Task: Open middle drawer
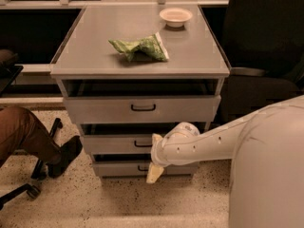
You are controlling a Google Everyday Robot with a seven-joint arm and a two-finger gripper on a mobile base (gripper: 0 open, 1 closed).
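Reaching for the middle drawer (114,145) is the step in hand, as I judge it. That drawer sits second of three in the front of the cabinet (61,72), between the taller top drawer (95,112) and the bottom drawer (114,167). Its small dark handle (141,144) shows at the centre of the cabinet front. The gripper (155,156) hangs in front of the cabinet, just right of that handle. Its fingers (154,173) are spread one above the other with nothing between them.

To do this well, I would ease the gripper left and in toward the cabinet until the bar lies between the fingers. Then I would close firmly and pull straight out, level, so the drawer does not bind. The lower finger looks close to the bottom drawer's front and could snag there.

Left of the cabinet, a person's leg (23,132) in brown trousers and a black shoe (64,155) rest by a chair base (26,190) on the speckled floor (118,203). On the cabinet's grey tabletop (85,46) lie a crumpled green snack bag (140,47) and, toward the far right corner, a small pale bowl (175,16); a jerky pull might shake them. Right of the cabinet stands a dark chair (266,56).
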